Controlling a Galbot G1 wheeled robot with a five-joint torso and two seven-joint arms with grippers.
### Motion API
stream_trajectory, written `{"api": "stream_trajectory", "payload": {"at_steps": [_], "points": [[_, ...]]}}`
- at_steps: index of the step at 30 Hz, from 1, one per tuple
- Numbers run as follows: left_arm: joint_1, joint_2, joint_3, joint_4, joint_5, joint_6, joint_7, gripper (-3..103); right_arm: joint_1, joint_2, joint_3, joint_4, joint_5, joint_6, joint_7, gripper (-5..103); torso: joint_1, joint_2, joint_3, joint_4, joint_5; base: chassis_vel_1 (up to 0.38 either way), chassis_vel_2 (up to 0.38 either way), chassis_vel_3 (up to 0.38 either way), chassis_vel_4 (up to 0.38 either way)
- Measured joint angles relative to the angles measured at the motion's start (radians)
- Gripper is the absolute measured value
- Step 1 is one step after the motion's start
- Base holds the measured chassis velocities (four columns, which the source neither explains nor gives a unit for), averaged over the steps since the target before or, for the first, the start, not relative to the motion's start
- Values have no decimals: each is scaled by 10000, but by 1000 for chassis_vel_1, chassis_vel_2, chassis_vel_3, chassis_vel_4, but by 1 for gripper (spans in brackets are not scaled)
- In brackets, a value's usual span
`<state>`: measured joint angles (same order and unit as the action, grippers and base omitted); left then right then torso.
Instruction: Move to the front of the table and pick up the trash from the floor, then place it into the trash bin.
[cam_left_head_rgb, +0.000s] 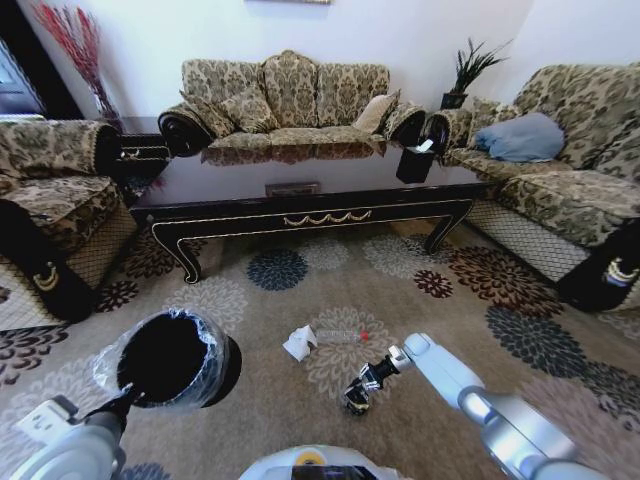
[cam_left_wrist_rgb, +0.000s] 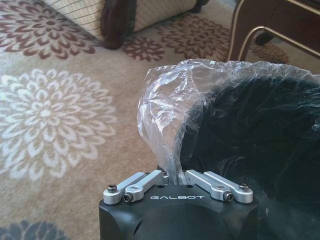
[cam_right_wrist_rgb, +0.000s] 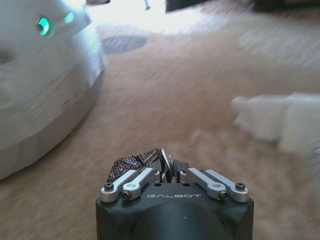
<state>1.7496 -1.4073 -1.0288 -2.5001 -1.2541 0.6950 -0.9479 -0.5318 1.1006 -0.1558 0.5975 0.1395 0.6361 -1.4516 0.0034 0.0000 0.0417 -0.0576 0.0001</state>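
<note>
The black trash bin (cam_left_head_rgb: 170, 358), lined with a clear crinkled bag (cam_left_wrist_rgb: 170, 100), hangs tilted at the lower left. My left gripper (cam_left_head_rgb: 130, 398) is shut on its rim and bag (cam_left_wrist_rgb: 174, 172). My right gripper (cam_left_head_rgb: 357, 398) is low over the carpet, shut on a dark shiny crumpled wrapper (cam_right_wrist_rgb: 131, 161). A crumpled white tissue (cam_left_head_rgb: 298, 343) and a clear bottle with a red cap (cam_left_head_rgb: 342, 337) lie on the carpet just beyond it. The tissue (cam_right_wrist_rgb: 277, 122) shows blurred in the right wrist view. The long dark table (cam_left_head_rgb: 310, 215) stands farther ahead.
Patterned sofas stand behind the table (cam_left_head_rgb: 285, 100), at the left (cam_left_head_rgb: 50, 200) and at the right (cam_left_head_rgb: 570, 170). A small black tissue box (cam_left_head_rgb: 415, 160) sits on the table's right end. My white base (cam_right_wrist_rgb: 45, 85) is close to the right gripper. Flowered carpet (cam_left_head_rgb: 280, 270) lies open before the table.
</note>
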Motion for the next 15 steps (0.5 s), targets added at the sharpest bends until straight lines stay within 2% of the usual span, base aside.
{"api": "stream_trajectory", "payload": {"at_steps": [3,5,9,11,15], "points": [[-202,399,225,0,-11,31,29,2,15,-403,74,845,773,-96,366,12,0,0,0,-3,-3,0,0,0,0],[-260,529,286,1,-27,47,40,2,46,-485,74,1034,942,-102,507,12,0,0,0,-3,-3,0,0,0,0],[-744,1647,676,4,-449,82,115,2,345,-1043,-58,2272,2509,-101,1946,12,0,0,1,-2,-3,0,0,0,0],[-833,1837,748,30,-608,91,134,2,373,-1131,-83,2572,2817,-104,2257,12,1,0,1,-2,-1,0,0,0,0],[-1287,2495,1102,354,-1214,196,93,2,398,-1499,-209,4090,3903,-174,4077,12,2,0,1,-1,-1,0,0,0,0]]}}
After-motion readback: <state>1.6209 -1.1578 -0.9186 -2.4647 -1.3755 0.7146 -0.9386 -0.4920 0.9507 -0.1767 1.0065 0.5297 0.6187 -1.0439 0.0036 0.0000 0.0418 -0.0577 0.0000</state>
